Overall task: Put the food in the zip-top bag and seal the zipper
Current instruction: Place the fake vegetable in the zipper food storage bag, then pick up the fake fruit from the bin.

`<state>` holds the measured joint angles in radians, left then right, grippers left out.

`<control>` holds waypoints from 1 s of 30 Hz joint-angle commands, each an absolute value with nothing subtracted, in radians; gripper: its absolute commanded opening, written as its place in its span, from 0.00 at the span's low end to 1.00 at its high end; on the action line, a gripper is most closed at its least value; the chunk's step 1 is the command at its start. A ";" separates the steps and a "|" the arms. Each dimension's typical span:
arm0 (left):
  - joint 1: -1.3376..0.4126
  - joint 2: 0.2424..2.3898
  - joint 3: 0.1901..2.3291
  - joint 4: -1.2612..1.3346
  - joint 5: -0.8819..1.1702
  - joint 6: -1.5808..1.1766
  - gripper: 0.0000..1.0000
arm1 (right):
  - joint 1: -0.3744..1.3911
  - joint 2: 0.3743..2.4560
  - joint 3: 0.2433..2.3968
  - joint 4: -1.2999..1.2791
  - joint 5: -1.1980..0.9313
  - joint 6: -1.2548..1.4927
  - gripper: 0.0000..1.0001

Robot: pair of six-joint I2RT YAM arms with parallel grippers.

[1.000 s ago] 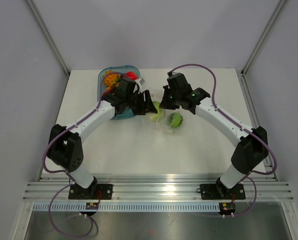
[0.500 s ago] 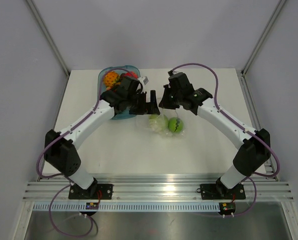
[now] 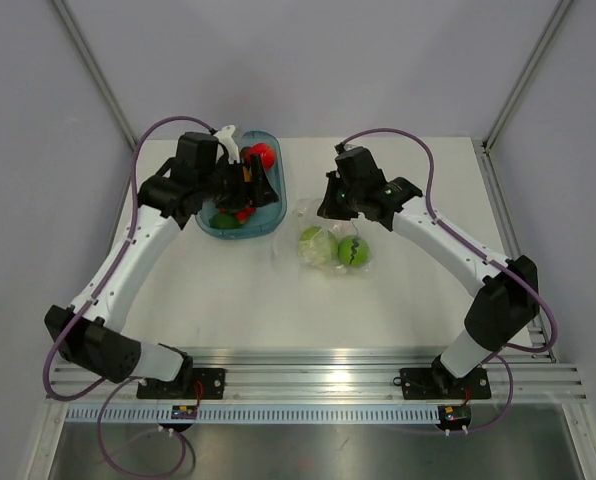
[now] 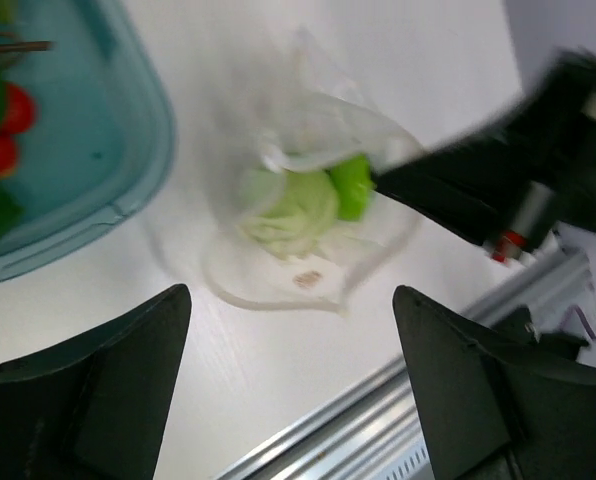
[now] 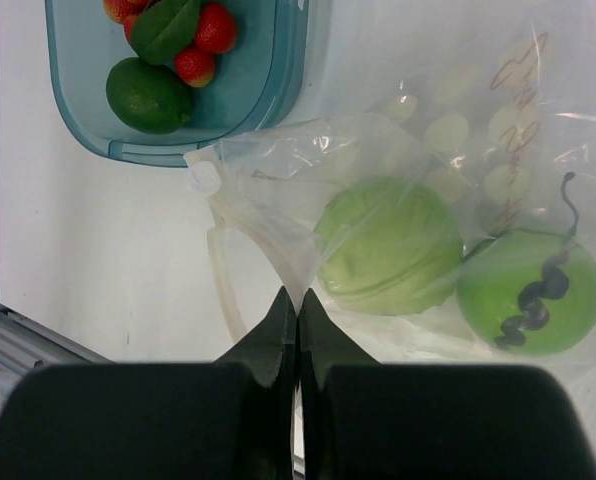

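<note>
Zip-top bag [image 5: 268, 190]: lying just ahead of the right gripper [image 5: 298, 305], whose fingers are pinching together on its mouth film, probably anchoring it for loading; cabbage [image 5: 388, 245] and watermelon sitting inside. Left gripper [image 4: 290, 293], fingers apart and empty, is hovering over blue tray [image 5: 288, 60].

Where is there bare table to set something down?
Bare table lies between the zip-top bag and the near edge, and in the far right corner behind the right arm. Crowded: from the blue tray under the left gripper to the bag.
</note>
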<state>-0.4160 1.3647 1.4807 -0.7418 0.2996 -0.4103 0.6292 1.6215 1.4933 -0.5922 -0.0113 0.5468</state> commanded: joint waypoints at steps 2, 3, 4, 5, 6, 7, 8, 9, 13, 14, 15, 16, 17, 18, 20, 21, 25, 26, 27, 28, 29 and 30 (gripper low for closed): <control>-0.353 1.505 1.612 -0.802 0.097 -0.344 0.85 | 0.637 1.585 1.490 -0.563 0.028 0.540 0.00; -0.341 1.537 1.656 -0.808 0.063 -0.338 0.87 | 0.638 1.582 1.486 -0.563 0.029 0.537 0.00; -0.334 1.578 1.667 -0.802 0.013 -0.333 0.87 | 0.638 1.574 1.485 -0.563 0.037 0.537 0.00; -0.324 1.601 1.678 -0.784 -0.023 -0.337 0.86 | 0.637 1.571 1.482 -0.566 0.038 0.535 0.00; -0.308 1.621 1.693 -0.773 -0.053 -0.347 0.86 | 0.638 1.569 1.483 -0.568 0.040 0.534 0.00; -0.301 1.678 1.707 -0.759 -0.086 -0.353 0.84 | 0.637 1.568 1.483 -0.569 0.040 0.532 0.00; -0.295 1.707 1.727 -0.761 -0.112 -0.359 0.83 | 0.637 1.568 1.485 -0.569 0.040 0.534 0.00; -0.287 1.741 1.779 -0.770 -0.154 -0.365 0.82 | 0.637 1.568 1.486 -0.569 0.034 0.532 0.00; -0.278 1.893 1.870 -0.770 -0.218 -0.361 0.82 | 0.637 1.568 1.482 -0.563 0.022 0.531 0.00; -0.275 1.928 1.882 -0.767 -0.235 -0.359 0.82 | 0.637 1.568 1.482 -0.561 0.017 0.531 0.00; -0.270 1.942 1.893 -0.761 -0.250 -0.362 0.83 | 0.637 1.569 1.480 -0.560 0.011 0.529 0.00; -0.264 1.954 1.905 -0.737 -0.235 -0.362 0.83 | 0.638 1.575 1.479 -0.561 0.005 0.531 0.00; -0.258 1.976 1.910 -0.723 -0.218 -0.365 0.83 | 0.638 1.575 1.480 -0.563 0.005 0.531 0.00; -0.246 1.986 1.916 -0.712 -0.207 -0.370 0.83 | 0.640 1.580 1.480 -0.563 0.005 0.531 0.00; -0.239 2.044 1.963 -0.703 -0.193 -0.371 0.82 | 0.638 1.580 1.477 -0.566 0.005 0.529 0.00; -0.236 2.069 1.991 -0.719 -0.187 -0.370 0.82 | 0.640 1.578 1.479 -0.566 0.005 0.529 0.00; -0.233 2.149 2.071 -0.736 -0.189 -0.370 0.80 | 0.640 1.577 1.482 -0.566 0.005 0.526 0.00; -0.230 2.161 2.077 -0.733 -0.196 -0.370 0.79 | 0.638 1.577 1.485 -0.569 0.003 0.528 0.00; -0.224 2.170 2.088 -0.733 -0.204 -0.376 0.79 | 0.640 1.577 1.485 -0.568 -0.021 0.526 0.00; -0.221 2.186 2.089 -0.727 -0.212 -0.379 0.78 | 0.638 1.577 1.485 -0.566 -0.023 0.528 0.00; -0.216 2.189 2.088 -0.723 -0.216 -0.382 0.77 | 0.638 1.577 1.483 -0.565 -0.026 0.526 0.00; -0.213 2.194 2.085 -0.718 -0.221 -0.382 0.77 | 0.638 1.575 1.483 -0.563 -0.028 0.528 0.00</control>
<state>-0.2306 2.1765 2.0457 -0.7540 -0.1761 -0.3717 0.6304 1.6199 1.4773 -0.5953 -0.0002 0.5415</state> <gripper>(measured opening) 0.776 0.011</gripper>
